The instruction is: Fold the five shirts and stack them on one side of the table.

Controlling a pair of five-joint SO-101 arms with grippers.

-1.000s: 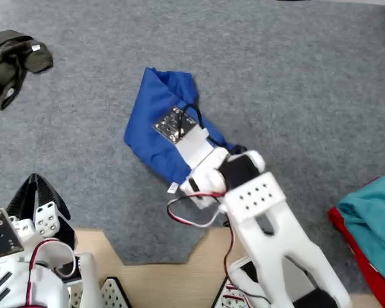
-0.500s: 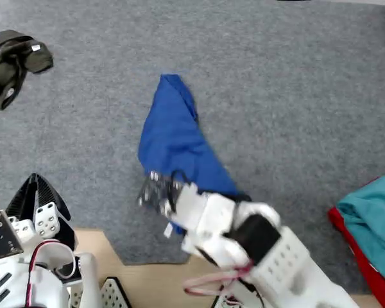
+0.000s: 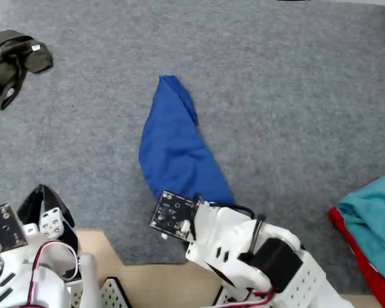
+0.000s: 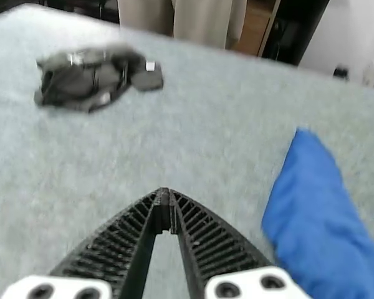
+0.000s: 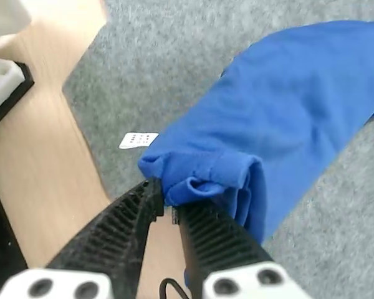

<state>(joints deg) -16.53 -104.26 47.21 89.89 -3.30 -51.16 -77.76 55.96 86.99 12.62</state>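
A blue shirt (image 3: 176, 147) lies stretched out long and narrow in the middle of the grey mat. My right gripper (image 5: 167, 200) is shut on its bunched near edge, close to the mat's front border, and a small white tag (image 5: 139, 140) sticks out beside the fingers. In the high view that gripper (image 3: 172, 219) sits under its camera board at the shirt's near end. My left gripper (image 4: 164, 200) is shut with nothing in it, at the front left (image 3: 42, 200), well apart from the blue shirt (image 4: 318, 215).
A dark olive shirt (image 3: 13, 58) lies crumpled at the far left, also ahead of the left gripper (image 4: 93, 75). A teal shirt (image 3: 372, 215) lies on a red one (image 3: 362, 260) at the right edge. Bare wooden tabletop (image 3: 154, 282) shows in front of the mat.
My right gripper has pulled back toward the front edge with the shirt's near end, drawing the shirt from a wide heap into a long narrow shape. The left arm shifted slightly.
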